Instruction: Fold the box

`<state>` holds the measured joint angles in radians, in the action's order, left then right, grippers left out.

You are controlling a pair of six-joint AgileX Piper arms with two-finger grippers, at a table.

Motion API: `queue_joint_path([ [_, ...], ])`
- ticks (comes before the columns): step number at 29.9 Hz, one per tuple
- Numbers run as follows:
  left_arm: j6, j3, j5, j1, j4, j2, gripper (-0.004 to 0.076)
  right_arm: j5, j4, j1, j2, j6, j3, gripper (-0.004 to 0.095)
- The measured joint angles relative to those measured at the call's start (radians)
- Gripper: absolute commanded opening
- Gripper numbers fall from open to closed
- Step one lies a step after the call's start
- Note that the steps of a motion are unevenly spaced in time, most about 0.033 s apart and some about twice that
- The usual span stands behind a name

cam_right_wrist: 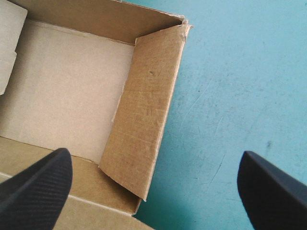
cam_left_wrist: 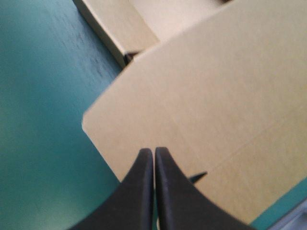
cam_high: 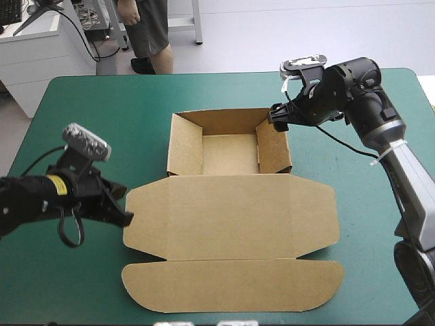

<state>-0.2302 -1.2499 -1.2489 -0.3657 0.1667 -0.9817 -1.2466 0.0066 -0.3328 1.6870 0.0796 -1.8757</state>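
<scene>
Here, box [cam_high: 230,155] open, lid [cam_high: 231,217] flat, left gripper [cam_left_wrist: 153,152] clenched at lid's edge, right gripper [cam_high: 277,119] spread over right wall [cam_high: 273,147], teal-green cover [cam_high: 88,102] around.

readable text: none in any view | yellow sticker [cam_high: 56,185] on the left arm [cam_high: 27,200]: marks too small to read

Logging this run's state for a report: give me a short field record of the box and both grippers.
box: brown, an open tray with walls raised
lid: flat on the table, on the tray's near side
left gripper: shut, tip at the lid's left edge
right gripper: open, above the tray's right wall
table cover: teal-green
</scene>
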Motion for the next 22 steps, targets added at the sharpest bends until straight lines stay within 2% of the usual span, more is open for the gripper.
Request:
queue_joint_path([
  [7,0.000,0.336,0.000,0.000,0.003,0.209,-0.0008,0.000,0.007,0.000,0.067,0.000,0.000,0.0837],
  [13,0.000,0.496,0.000,0.000,0.003,0.321,-0.0008,0.004,0.008,0.000,0.160,0.000,0.000,0.0807],
  [18,0.000,0.524,0.000,0.000,0.004,0.358,-0.0008,0.023,0.011,0.000,0.243,0.000,0.000,0.0715],
  [22,0.000,0.525,0.000,0.000,0.004,0.360,-0.0008,0.040,0.011,0.000,0.296,0.000,0.000,0.0574],
])
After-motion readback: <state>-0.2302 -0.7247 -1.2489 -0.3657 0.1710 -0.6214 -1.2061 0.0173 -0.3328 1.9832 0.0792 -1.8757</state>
